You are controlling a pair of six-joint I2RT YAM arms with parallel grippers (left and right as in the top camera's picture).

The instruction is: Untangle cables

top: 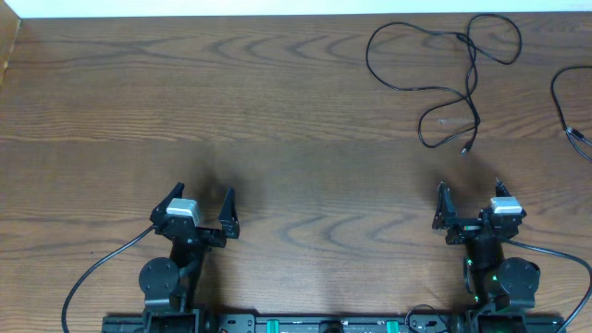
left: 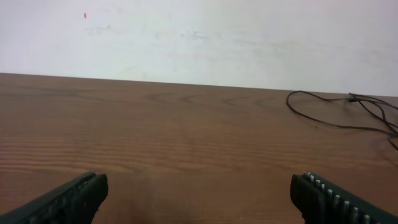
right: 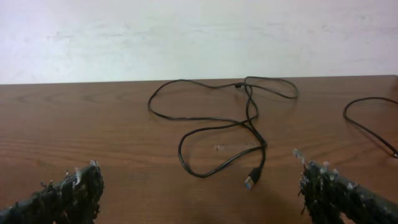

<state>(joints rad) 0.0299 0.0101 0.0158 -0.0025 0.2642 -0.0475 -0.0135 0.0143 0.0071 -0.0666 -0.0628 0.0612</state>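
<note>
Tabletop [top: 277, 111] of dark wood grain fills the overhead view, with a white wall [right: 186, 37] behind its far edge.

Both my arms sit at the near edge, well apart from each other. My left gripper [top: 202, 192] has its fingers spread wide and nothing between them. In the left wrist view only the two dark fingertips [left: 68, 199] show at the bottom corners, with bare wood between them. My right gripper [top: 470, 190] is likewise spread wide and holds nothing.

One black cable [top: 444, 83] lies on the far right part of the table, ahead of my right gripper and apart from it. It forms several loose loops and crosses over itself in at least two places. A second black cable [top: 564, 102] curves in at the right edge, partly out of frame, beside the first and not touching it.

The plug [right: 250, 182] of the first cable lies flat on the wood at the end nearest my right gripper.
</note>
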